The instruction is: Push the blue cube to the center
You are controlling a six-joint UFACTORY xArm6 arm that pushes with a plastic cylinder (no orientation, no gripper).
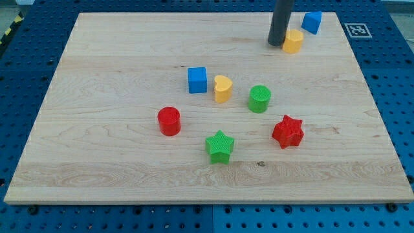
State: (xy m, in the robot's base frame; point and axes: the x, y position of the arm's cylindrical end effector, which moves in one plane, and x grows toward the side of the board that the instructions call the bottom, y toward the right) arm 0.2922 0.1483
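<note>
Tip [277, 43] rests beside yellow block [293, 41] at top, well apart from blue cube [197, 79] close to yellow heart [222, 88].

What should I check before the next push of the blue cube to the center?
1. My tip in view: ok.
2. My tip touching the blue cube: not ok, it stands far off at the view's top, beside the yellow block.
3. Blue cube at the board center: not ok, slightly up-left.
4. Path free: not ok, the yellow heart sits beside the cube.
5. Right target: ok, the other blue block is not a cube.
</note>
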